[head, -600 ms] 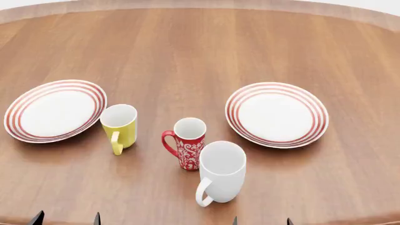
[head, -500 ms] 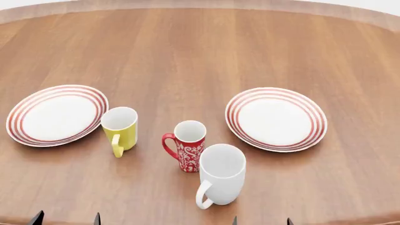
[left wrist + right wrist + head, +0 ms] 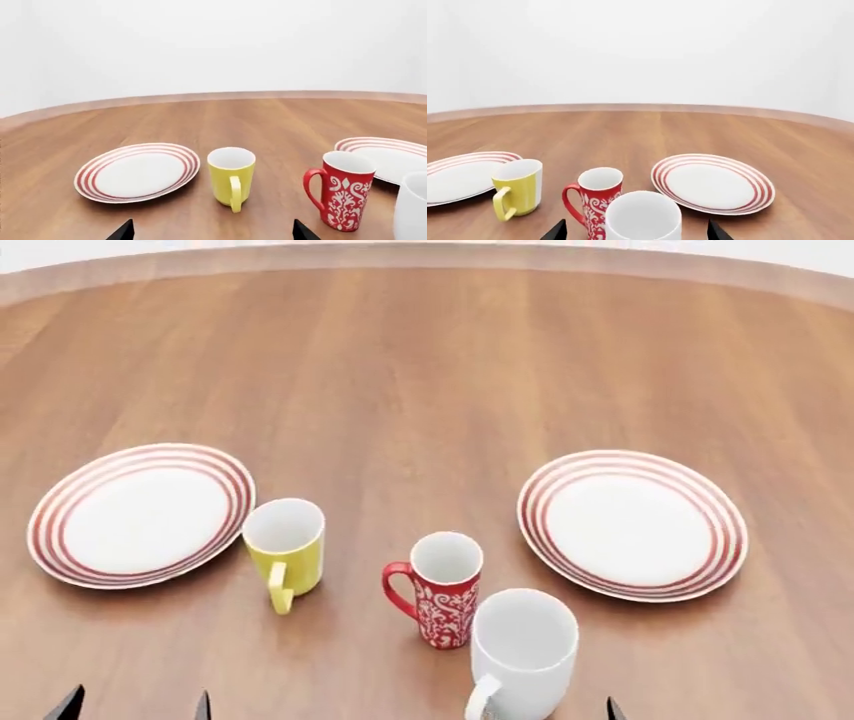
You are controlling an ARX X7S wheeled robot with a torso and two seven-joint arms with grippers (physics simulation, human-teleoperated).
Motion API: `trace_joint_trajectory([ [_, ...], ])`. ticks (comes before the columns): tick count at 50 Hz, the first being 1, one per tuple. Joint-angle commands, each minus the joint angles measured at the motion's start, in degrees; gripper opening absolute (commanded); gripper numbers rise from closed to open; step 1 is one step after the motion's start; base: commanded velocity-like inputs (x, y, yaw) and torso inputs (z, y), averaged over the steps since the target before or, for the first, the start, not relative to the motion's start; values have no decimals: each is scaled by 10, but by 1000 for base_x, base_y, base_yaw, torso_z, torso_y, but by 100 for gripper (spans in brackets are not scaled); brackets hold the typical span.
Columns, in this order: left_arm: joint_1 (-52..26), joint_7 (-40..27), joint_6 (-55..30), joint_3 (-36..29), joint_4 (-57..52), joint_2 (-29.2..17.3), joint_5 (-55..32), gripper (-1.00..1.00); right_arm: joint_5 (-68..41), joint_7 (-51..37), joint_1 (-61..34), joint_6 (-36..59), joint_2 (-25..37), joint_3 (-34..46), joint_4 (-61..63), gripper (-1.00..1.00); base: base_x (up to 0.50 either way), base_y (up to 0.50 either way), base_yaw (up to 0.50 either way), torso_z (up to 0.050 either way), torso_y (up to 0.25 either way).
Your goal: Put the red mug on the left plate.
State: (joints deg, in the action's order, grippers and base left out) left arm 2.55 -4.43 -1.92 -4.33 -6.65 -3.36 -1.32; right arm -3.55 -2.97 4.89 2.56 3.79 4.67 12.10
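Note:
The red mug (image 3: 447, 605) with white swirls stands upright near the table's front middle, its handle pointing left; it also shows in the wrist views (image 3: 343, 197) (image 3: 595, 199). The left plate (image 3: 143, 515) lies flat and bare at the left, ringed in red (image 3: 138, 171). My left gripper (image 3: 134, 708) (image 3: 212, 231) is open at the front edge, short of the yellow mug and empty. My right gripper (image 3: 636, 231) is open too, just in front of the white mug, with only one fingertip (image 3: 614, 708) showing in the head view. Neither touches anything.
A yellow mug (image 3: 287, 545) stands between the left plate and the red mug. A larger white mug (image 3: 523, 655) stands close in front and right of the red mug. A second ringed plate (image 3: 631, 524) lies at the right. The round wooden table (image 3: 400, 390) stretches far back.
The head view has shifted: plates and mugs now sit lower and further right in the picture. They keep their places relative to each other, and the grippers stay open.

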Motion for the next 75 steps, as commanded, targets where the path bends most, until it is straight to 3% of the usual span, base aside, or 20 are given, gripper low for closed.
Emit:
trace_joint_trajectory([
  [1, 0, -15, -2, -8, -5, -10, -11, 100, -10, -5, 6, -4, 12, 16, 10, 100, 375, 348, 0, 0, 0],
  [48, 1, -42, -4, -42, -6, -41, -39, 100, -44, -44, -2, 7, 38, 35, 10, 100, 390, 386, 0, 0, 0],
  [58, -1, -45, -6, -46, -6, -46, -46, 100, -71, -171, -31, 144, -13, -14, 58, 100, 0, 0, 0, 0, 0],
  [75, -1, -52, -7, -54, -9, -52, -53, 100, -135, -309, -30, 166, -25, -37, 95, 100, 0, 0, 0, 0, 0],
])
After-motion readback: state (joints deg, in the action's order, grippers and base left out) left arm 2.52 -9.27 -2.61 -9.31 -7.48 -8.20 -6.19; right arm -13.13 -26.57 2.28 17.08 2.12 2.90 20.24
